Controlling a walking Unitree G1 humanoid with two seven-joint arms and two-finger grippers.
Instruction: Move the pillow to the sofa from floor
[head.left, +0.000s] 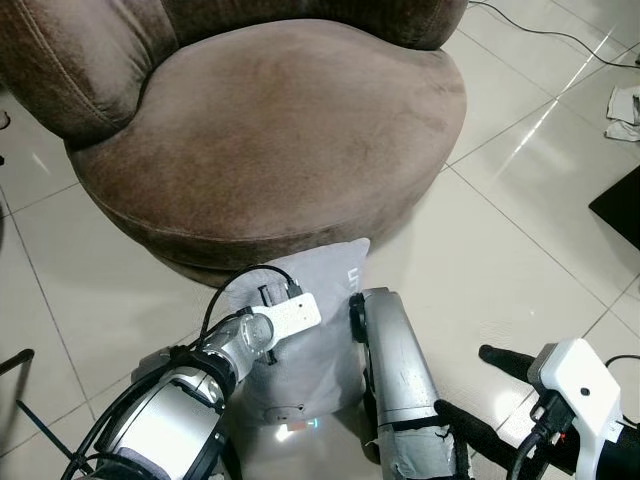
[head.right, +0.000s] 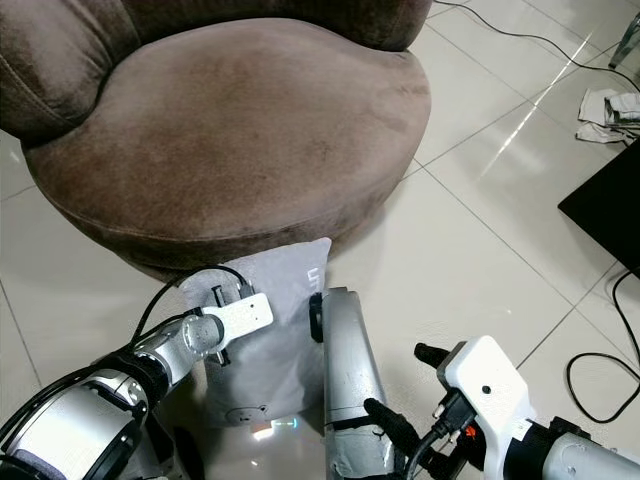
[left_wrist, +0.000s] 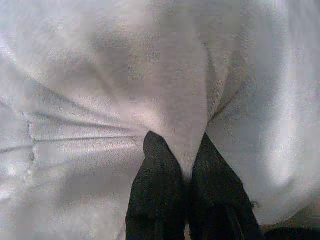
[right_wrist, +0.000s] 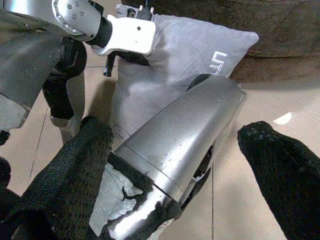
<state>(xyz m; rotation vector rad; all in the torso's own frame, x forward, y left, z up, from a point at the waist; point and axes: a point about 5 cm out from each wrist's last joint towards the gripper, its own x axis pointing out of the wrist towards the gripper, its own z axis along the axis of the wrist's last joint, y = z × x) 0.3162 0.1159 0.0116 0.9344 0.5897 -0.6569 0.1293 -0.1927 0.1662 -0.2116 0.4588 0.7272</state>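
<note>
A grey pillow stands on the tiled floor, leaning against the base of the brown round sofa. My left gripper is shut on a fold of the pillow's fabric near its top left edge. My right gripper hangs low at the right, open, its two black fingers spread wide. It touches nothing. A silver limb of my body stands between it and the pillow and hides the pillow's right side.
Glossy white tiles surround the sofa. A black cable runs across the floor at the far right, with a crumpled white thing and a flat black object nearby. A thin black leg stands at the left edge.
</note>
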